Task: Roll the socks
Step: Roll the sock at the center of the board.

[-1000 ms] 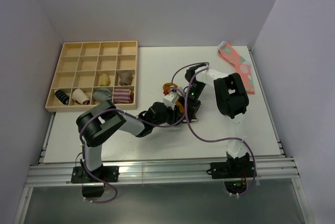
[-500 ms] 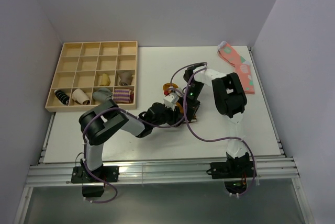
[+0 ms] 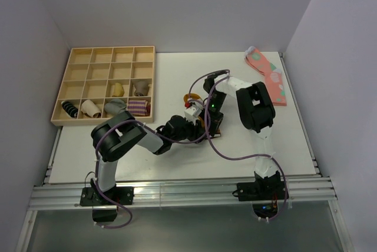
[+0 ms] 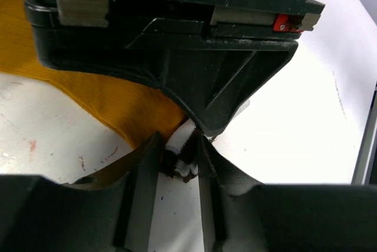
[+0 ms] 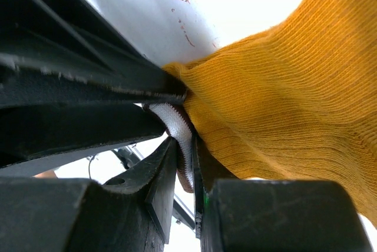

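The mustard-orange sock [image 3: 188,95] lies bunched at the table's middle, between both grippers. In the right wrist view its orange body [image 5: 277,87] fills the right side, and my right gripper [image 5: 185,146] is shut on the dark brown, white-striped cuff [image 5: 177,119]. Seen from the left wrist, the orange sock [image 4: 106,96] runs under the right gripper's black body. The cuff's end [image 4: 184,166] fills the gap between the tips of my left gripper [image 4: 178,146], which is closing on it. From above, the left gripper [image 3: 198,124] and right gripper [image 3: 207,113] meet tip to tip.
A wooden compartment tray [image 3: 82,87] at the back left holds several rolled sock bundles in its front rows. A pink spotted sock [image 3: 268,75] lies at the back right, near the table's edge and the side wall.
My left gripper's jaws have narrowed onto the cuff. The right arm's wrist has shifted slightly left, while the two grippers have barely moved.
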Action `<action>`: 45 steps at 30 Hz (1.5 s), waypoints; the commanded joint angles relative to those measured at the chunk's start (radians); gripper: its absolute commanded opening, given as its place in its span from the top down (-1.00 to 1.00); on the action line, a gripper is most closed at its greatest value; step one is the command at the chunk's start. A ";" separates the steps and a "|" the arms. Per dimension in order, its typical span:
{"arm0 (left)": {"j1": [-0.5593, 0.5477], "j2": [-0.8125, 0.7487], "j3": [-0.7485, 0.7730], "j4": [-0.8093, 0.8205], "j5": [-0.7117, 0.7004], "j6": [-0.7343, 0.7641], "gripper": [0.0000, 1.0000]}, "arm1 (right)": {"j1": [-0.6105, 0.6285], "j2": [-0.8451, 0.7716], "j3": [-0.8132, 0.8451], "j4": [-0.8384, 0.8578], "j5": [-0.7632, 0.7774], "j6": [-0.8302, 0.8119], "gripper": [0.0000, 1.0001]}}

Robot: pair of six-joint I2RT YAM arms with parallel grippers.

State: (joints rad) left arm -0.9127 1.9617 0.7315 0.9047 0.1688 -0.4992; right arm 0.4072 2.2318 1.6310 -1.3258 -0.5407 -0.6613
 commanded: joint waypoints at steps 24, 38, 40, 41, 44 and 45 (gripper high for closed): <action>0.003 0.009 0.103 -0.315 -0.029 -0.085 0.99 | -0.073 -0.256 -0.158 0.372 -0.116 0.164 0.01; 0.014 -0.006 0.262 -0.661 -0.025 -0.137 0.99 | -0.309 -0.402 -0.281 0.510 -0.217 0.164 0.01; 0.020 -0.004 0.270 -0.668 0.001 -0.150 0.99 | -0.344 -0.422 -0.309 0.534 -0.219 0.173 0.03; 0.027 -0.004 0.273 -0.675 0.018 -0.154 0.99 | -0.355 -0.423 -0.315 0.545 -0.229 0.173 0.03; 0.044 0.000 0.284 -0.693 0.055 -0.159 0.99 | -0.400 -0.423 -0.316 0.527 -0.272 0.178 0.03; 0.047 0.005 0.301 -0.708 0.060 -0.162 0.99 | -0.434 -0.423 -0.310 0.510 -0.287 0.146 0.04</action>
State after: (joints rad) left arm -0.8810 1.9518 1.0130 0.3351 0.1917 -0.6544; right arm 0.0204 1.8515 1.3136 -0.8227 -0.7563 -0.4904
